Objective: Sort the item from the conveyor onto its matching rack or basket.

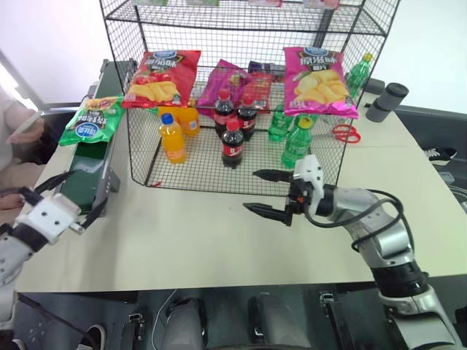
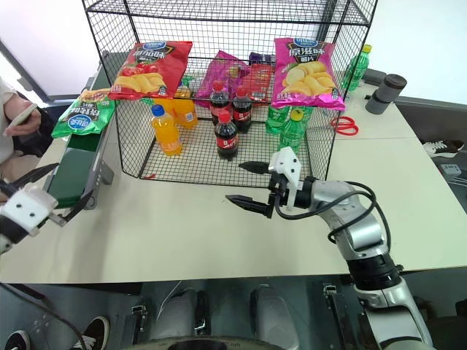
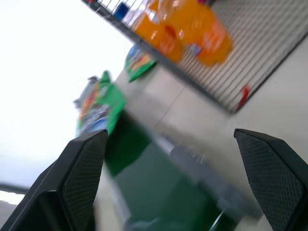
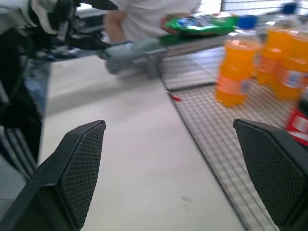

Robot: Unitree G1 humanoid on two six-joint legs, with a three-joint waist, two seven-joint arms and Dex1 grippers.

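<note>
On conveyor (image 1: 86,175) — glossy green crisps bag (image 1: 93,120), blue oval logo

Crisps bag (image 1: 91,120) lies on the conveyor (image 1: 87,171) — left of the rack (image 1: 241,95).

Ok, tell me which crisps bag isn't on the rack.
The green crisps bag: it lies on the conveyor left of the rack, while the red bag and pink bag sit on the rack's shelf.
</note>
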